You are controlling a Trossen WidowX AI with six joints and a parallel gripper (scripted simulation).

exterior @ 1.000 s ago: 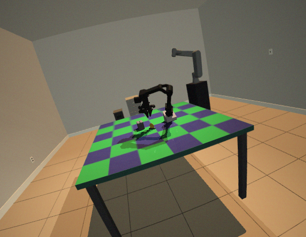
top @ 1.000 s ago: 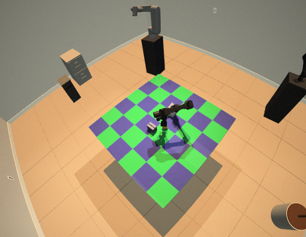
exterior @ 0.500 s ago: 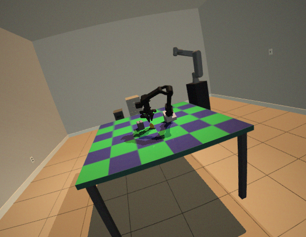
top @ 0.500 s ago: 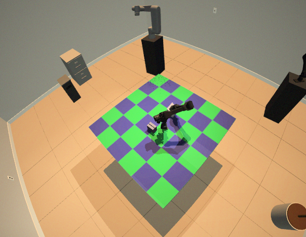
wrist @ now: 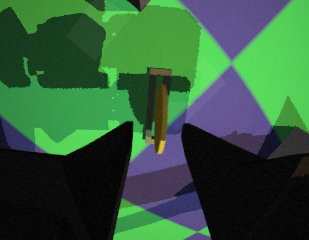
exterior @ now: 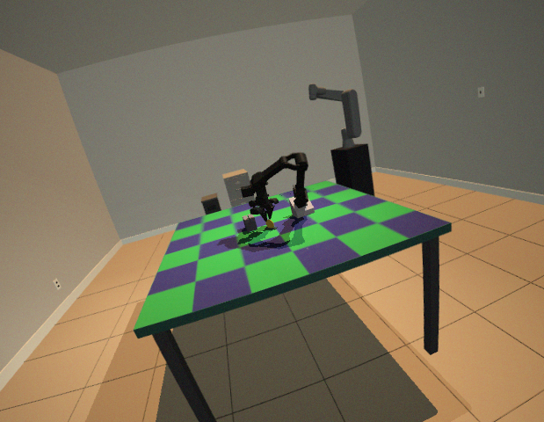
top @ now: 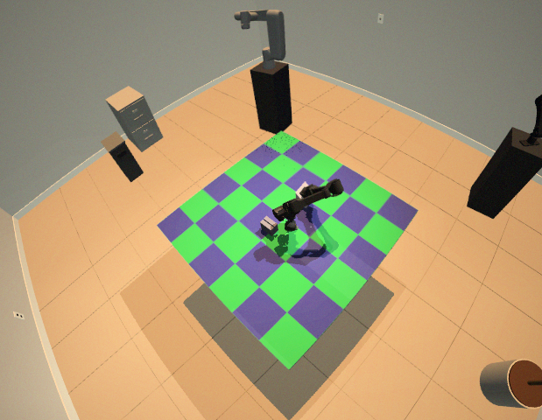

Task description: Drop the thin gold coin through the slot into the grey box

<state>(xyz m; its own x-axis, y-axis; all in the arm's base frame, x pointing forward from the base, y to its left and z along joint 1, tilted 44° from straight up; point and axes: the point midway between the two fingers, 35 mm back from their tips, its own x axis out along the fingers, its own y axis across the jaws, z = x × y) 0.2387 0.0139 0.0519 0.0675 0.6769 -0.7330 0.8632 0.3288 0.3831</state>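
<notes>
The gold coin stands on edge in the dark-green holder. The coin is hidden behind the gripper in the top view. My gripper points down and is open. In the wrist view its fingertips are on either side of the coin with gaps on both sides; in the exterior view they are close to its top. The closed grey box stands beside the holder, with a dark slot line across its lid. Only a corner of the box shows in the wrist view.
The arm's pale base block stands on the green and purple checkered table, on the other side of the coin from the box. The arm's shadow falls around the holder and box. Cabinets and other robots on pedestals stand off the table.
</notes>
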